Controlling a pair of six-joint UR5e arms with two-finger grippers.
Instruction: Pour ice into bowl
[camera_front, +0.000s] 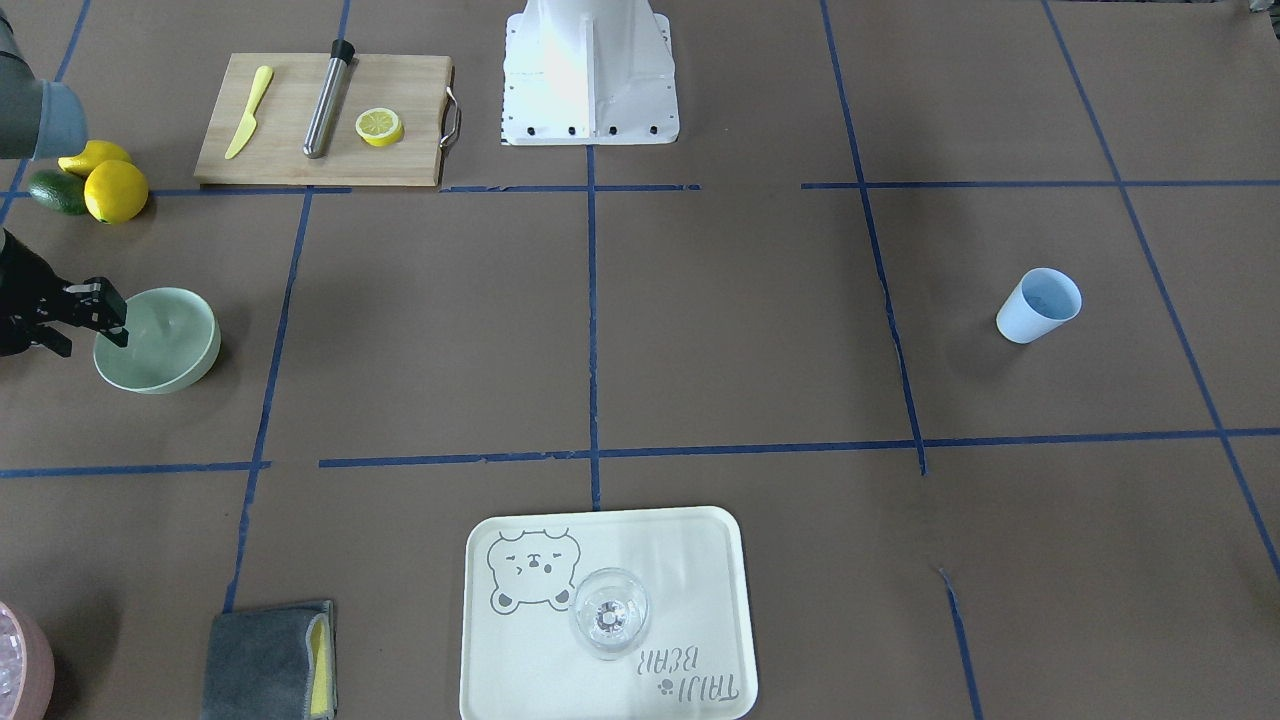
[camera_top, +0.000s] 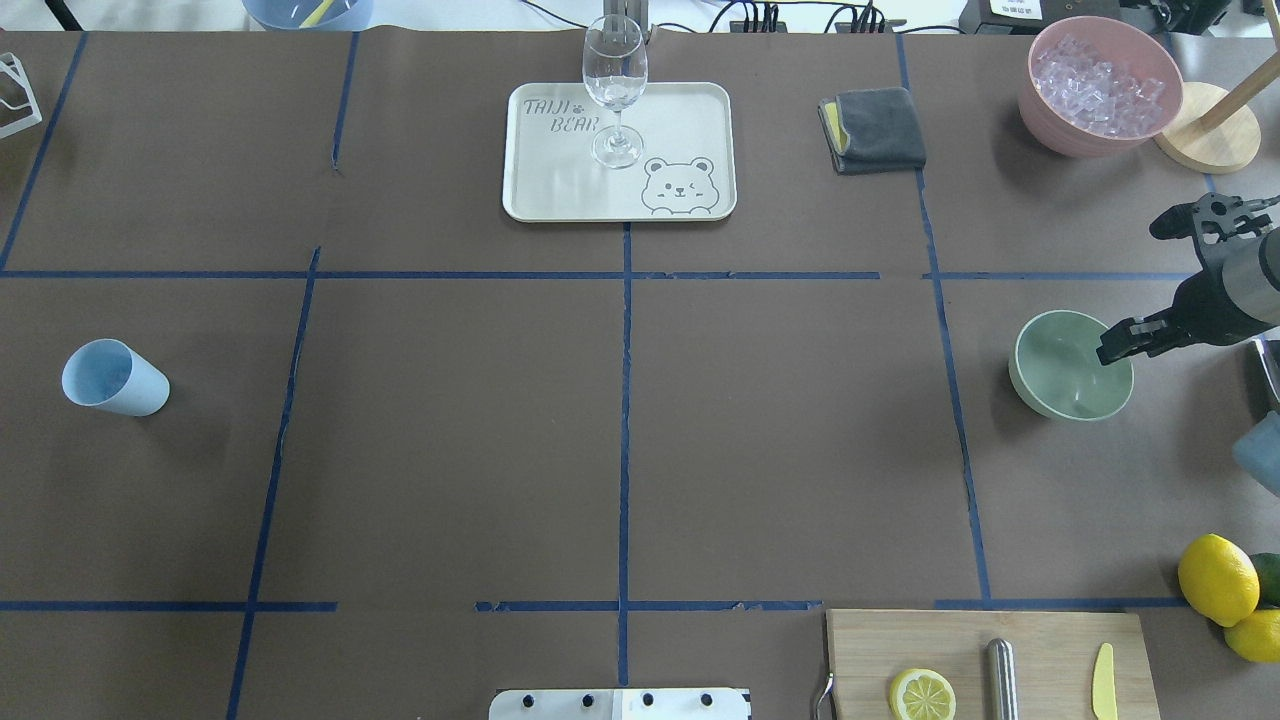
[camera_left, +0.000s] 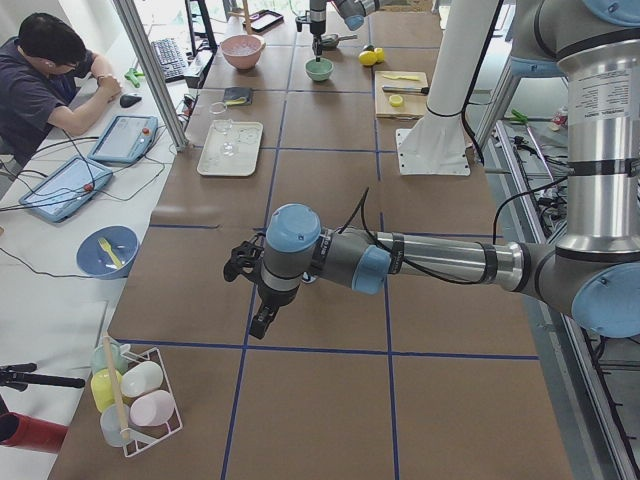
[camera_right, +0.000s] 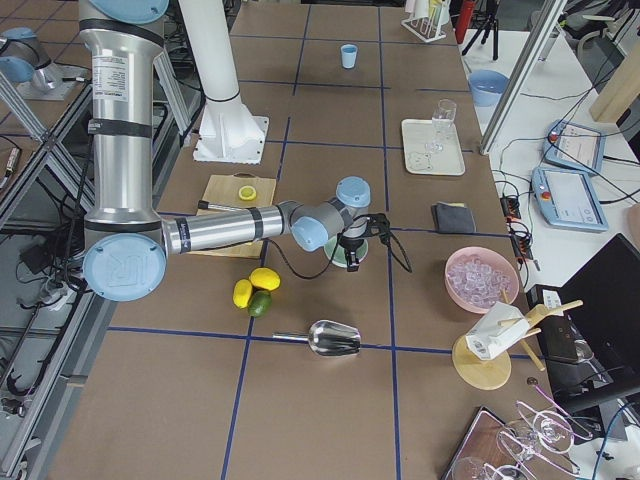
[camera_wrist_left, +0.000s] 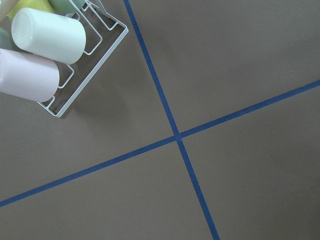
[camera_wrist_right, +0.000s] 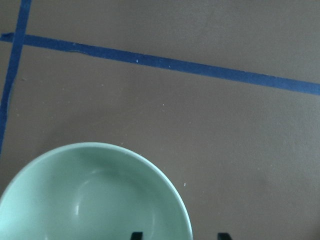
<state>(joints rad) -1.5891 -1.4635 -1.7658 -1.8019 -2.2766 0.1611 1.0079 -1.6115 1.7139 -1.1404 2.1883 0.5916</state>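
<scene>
From the front-facing camera, the smooth, round mint bowl (camera_front: 165, 350) sits near the view's left edge, with the right gripper (camera_front: 112, 330) at its rim. Overhead, the glassy ice (camera_top: 1100, 72) cubes lie heaped in a pink bowl (camera_top: 1050, 115) at the far right corner. The left-side view shows the left gripper (camera_left: 262, 322) above brown paper (camera_left: 320, 400); its opening cannot be judged. In the right wrist view, black fingertips (camera_wrist_right: 136, 235) stand wide, straddling the bowl's matte rim.
</scene>
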